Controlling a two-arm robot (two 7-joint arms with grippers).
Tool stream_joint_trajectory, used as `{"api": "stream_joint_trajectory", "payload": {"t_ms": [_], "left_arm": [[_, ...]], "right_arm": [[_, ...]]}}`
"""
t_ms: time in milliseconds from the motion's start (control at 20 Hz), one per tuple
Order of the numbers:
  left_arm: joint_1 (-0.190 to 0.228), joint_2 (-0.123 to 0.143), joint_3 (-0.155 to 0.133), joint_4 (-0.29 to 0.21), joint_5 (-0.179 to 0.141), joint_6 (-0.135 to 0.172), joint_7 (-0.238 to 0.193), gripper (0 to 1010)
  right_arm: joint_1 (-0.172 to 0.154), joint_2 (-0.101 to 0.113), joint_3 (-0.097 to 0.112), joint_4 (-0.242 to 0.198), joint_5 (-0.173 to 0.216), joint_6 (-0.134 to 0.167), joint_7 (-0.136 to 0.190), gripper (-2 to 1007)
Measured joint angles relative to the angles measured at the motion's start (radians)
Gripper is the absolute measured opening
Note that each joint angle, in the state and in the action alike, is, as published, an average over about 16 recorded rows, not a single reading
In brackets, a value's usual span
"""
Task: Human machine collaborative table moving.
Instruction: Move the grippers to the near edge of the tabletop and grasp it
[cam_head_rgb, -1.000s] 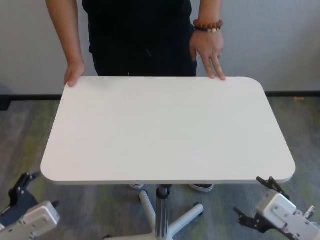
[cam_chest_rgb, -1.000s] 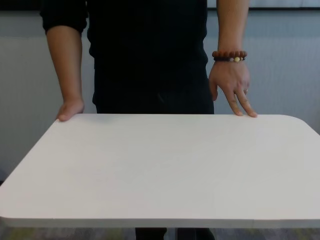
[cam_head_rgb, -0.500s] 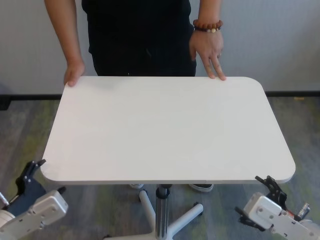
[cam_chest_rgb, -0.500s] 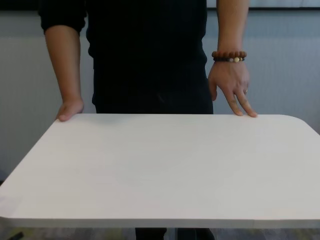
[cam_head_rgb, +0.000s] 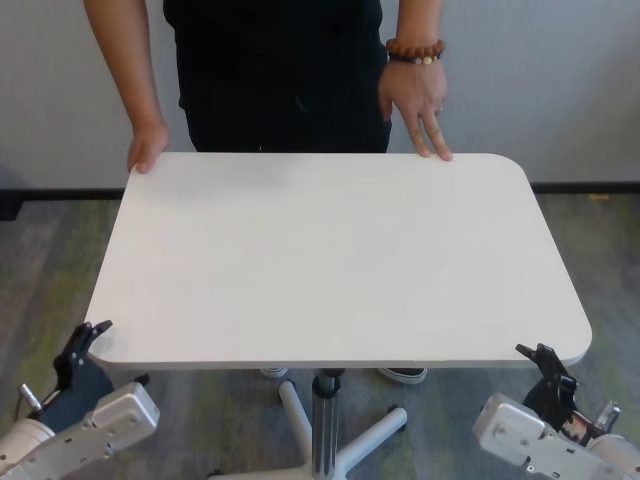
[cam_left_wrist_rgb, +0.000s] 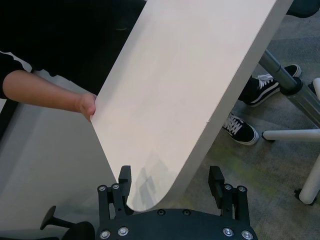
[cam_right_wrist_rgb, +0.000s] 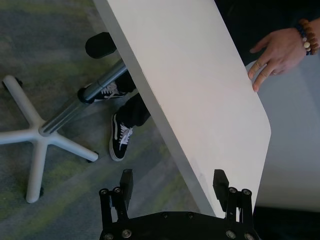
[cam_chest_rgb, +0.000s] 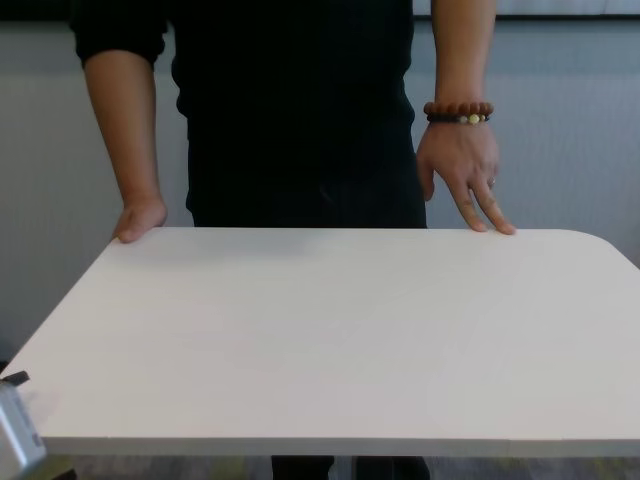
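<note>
The table (cam_head_rgb: 330, 250) is a white rectangular top with rounded corners on a silver pole (cam_head_rgb: 324, 415). The human (cam_head_rgb: 280, 70), in black, stands at its far side with one hand (cam_head_rgb: 148, 146) on the far left corner and the braceleted hand (cam_head_rgb: 420, 100) touching the far edge. My left gripper (cam_head_rgb: 83, 346) is at the near left corner, open; in the left wrist view its jaws (cam_left_wrist_rgb: 170, 175) straddle the rounded corner of the table (cam_left_wrist_rgb: 185, 75). My right gripper (cam_head_rgb: 553, 372) is at the near right corner, open, straddling the table's edge (cam_right_wrist_rgb: 200, 90).
A white star base with castors (cam_head_rgb: 375, 435) spreads under the pole on grey-green carpet. The human's black-and-white shoes (cam_left_wrist_rgb: 240, 129) stand beside the base. A pale wall runs behind the human.
My left gripper has risen and moved in to the table's near left corner. The right gripper has stayed at the near right corner. Table and the human's hands have stayed put.
</note>
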Motion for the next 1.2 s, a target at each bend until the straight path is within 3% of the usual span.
{"api": "stream_joint_trajectory", "payload": {"t_ms": [650, 1200], "left_arm": [[-0.015, -0.047, 0.0, 0.025, 0.055, 0.014, 0.007, 1001], [-0.036, -0.092, 0.003, 0.051, 0.124, 0.019, 0.034, 1001]], "right_arm": [[0.041, -0.028, -0.029, 0.033, -0.14, 0.029, -0.015, 1005], [0.073, -0.06, -0.039, 0.075, -0.207, 0.043, 0.001, 1005]]}}
